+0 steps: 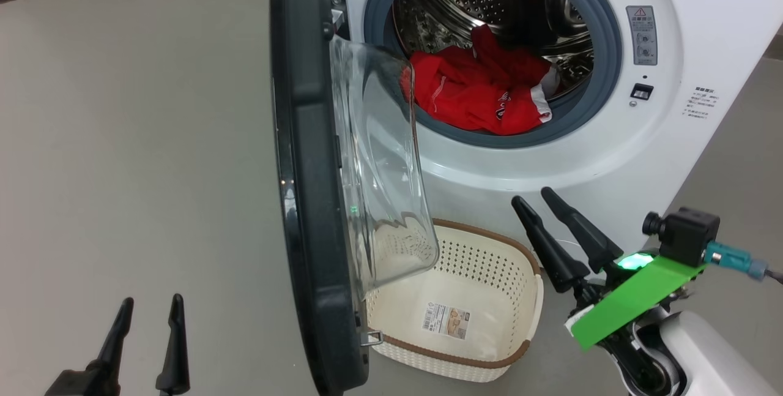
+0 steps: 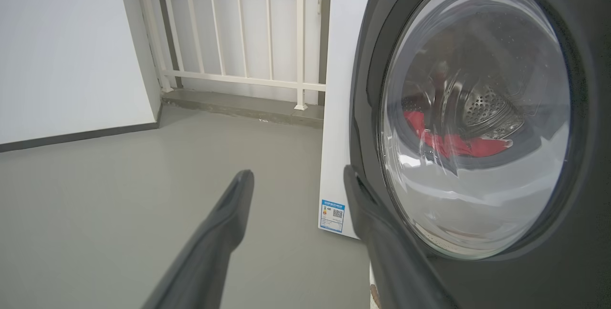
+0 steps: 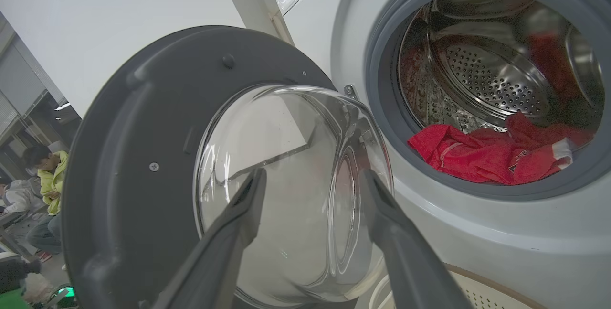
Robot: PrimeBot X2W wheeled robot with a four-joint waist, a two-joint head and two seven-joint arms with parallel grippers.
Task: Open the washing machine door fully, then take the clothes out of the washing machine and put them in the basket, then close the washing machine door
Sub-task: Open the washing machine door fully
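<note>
Left gripper (image 1: pixel 152 300) and right gripper (image 1: pixel 531 196) gape empty, low in frame. Right wrist view adds a seated person (image 3: pixel 47 180) far left; clothes (image 1: pixel 483 93) lie crumpled, red.

Left gripper (image 1: pixel 152 299): two long matt-black tapering fingers; right gripper (image 1: pixel 531 196) alike, on glossy white rounded forearm shell (image 1: pixel 703 353); flat bright-green plate (image 1: pixel 636 298) at wrist; lit green lamp (image 1: pixel 635 260); black boxy camera (image 1: pixel 685 234); teal plug (image 1: pixel 731 258)

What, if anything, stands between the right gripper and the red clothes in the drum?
Nothing visible. The right gripper hangs open below the washing machine opening; the clothes lie just inside it. The washing machine door stands swung out to the left, off that line.
</note>
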